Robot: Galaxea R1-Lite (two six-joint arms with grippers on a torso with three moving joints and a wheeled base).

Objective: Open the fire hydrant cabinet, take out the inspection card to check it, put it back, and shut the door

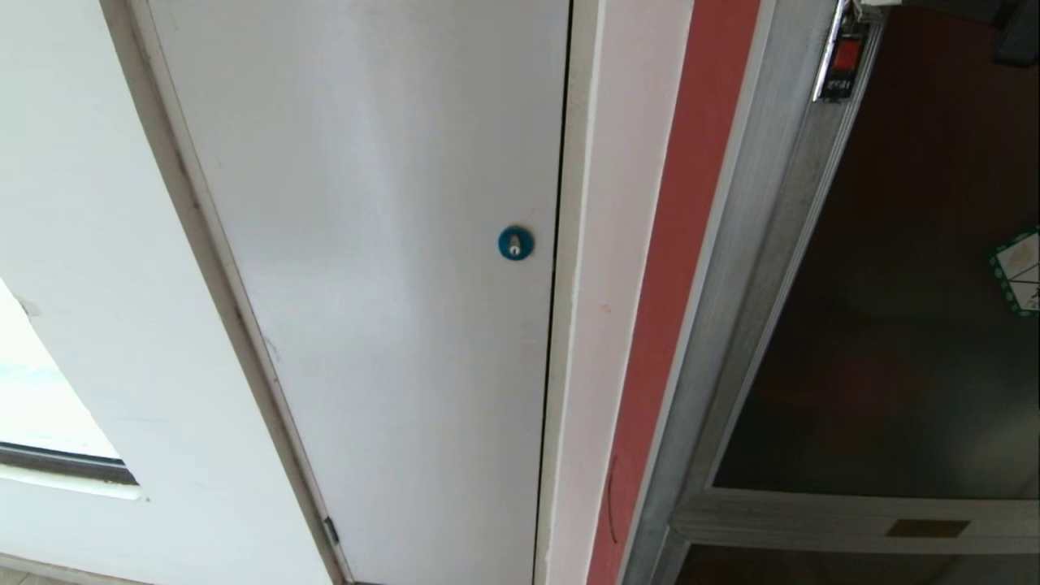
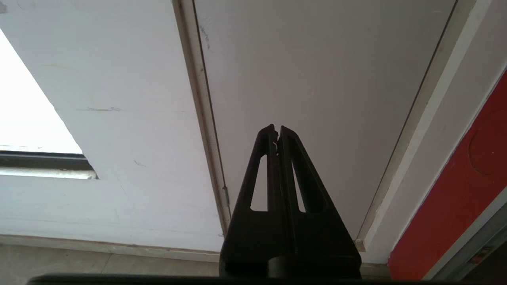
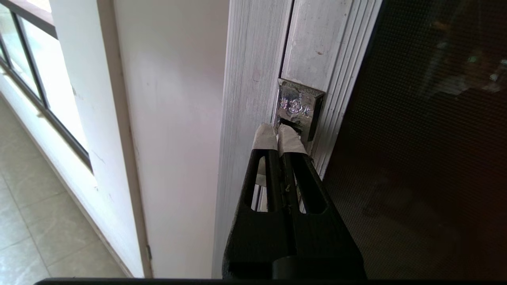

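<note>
Right gripper (image 3: 280,132) parked right on the latch (image 3: 298,107), taped tips pressed together, nothing pinched.

So we're at the very first step: getting the door (image 1: 910,309) open. It's shut, dark glass filling the right side of the head view, red latch up in the upper right corner, green-bordered sticker (image 1: 1020,272) at the right edge. Fingertips look to be touching the latch's lower edge, can't say for sure. My guess for the next move: push or hook that latch, then swing the door out. Inspection card isn't visible, presumably inside the fire hydrant cabinet (image 1: 756,244). Left gripper (image 2: 277,132) is idle, closed too, pointed at the white door (image 1: 374,244) with the blue lock (image 1: 516,242).
</note>
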